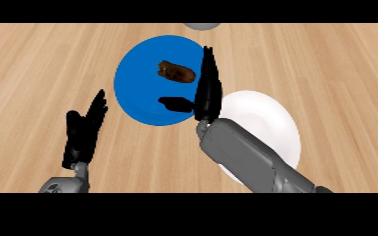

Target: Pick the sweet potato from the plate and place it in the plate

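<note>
Pale wood grain runs across the counter (317, 65), and on it sit two plates side by side. On the blue plate (140, 90), the one further from the robot, lies the sweet potato (176, 71), a small brown lump resting a little above the plate's middle. It lies free, with nothing gripping it.

Over the blue plate's right side hangs the right hand (205, 92), its grey forearm (247, 157) rising from the lower edge and crossing the white plate (277, 122), which sits just beside the blue one, nearer the robot and to the right. The hand's fingers (210, 67) are straight and stretched out, pointing away from the robot, with the thumb (175, 103) stuck out to the left over the blue surface. The sweet potato sits just left of those fingers and beyond the thumb, within the hand's spread but not touched as far as I can see.

At the lower left the left hand (83, 132) rests, fingers straight and pointing up, holding nothing and well apart from both plates.

A grey rounded object (201, 25) peeks in at the top edge, beyond the blue plate.
</note>
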Action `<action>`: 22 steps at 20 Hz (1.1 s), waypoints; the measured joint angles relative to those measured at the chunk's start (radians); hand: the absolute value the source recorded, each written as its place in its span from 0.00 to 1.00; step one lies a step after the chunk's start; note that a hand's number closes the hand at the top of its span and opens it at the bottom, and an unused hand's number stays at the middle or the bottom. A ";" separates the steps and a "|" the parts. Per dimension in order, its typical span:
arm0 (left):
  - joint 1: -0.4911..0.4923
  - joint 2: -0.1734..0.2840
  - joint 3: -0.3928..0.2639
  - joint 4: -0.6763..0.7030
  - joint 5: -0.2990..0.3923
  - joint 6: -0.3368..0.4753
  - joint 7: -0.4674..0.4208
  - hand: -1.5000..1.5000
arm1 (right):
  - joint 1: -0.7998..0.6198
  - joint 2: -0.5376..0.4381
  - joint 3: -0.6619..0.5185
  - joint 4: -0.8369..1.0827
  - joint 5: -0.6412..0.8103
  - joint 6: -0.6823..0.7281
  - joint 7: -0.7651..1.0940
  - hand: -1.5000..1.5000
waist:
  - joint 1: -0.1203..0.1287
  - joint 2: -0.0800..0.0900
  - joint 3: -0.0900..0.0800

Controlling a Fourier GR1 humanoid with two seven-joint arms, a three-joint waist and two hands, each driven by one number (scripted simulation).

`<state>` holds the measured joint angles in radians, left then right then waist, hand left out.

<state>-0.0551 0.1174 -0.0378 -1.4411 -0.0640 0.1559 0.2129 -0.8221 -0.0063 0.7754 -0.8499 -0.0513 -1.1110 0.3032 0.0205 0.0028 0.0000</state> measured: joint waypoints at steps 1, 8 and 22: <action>0.010 -0.003 -0.004 -0.013 -0.005 0.004 0.001 0.50 | 0.001 0.000 -0.005 0.004 0.007 -0.002 0.008 0.00 | -0.002 -0.001 0.000; 0.030 0.010 0.014 -0.051 0.002 -0.014 0.027 0.50 | 0.057 -0.001 -0.043 -0.001 0.096 0.002 0.057 0.00 | -0.014 -0.004 0.000; 0.044 -0.005 0.024 -0.077 -0.018 -0.018 0.041 0.50 | 0.261 -0.060 -0.160 -0.162 0.319 0.037 0.109 0.00 | -0.022 -0.005 0.000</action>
<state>-0.0106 0.1125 -0.0137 -1.5185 -0.0819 0.1381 0.2539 -0.5607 -0.0664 0.6158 -1.0117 0.2681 -1.0735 0.4121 -0.0016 -0.0020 -0.0002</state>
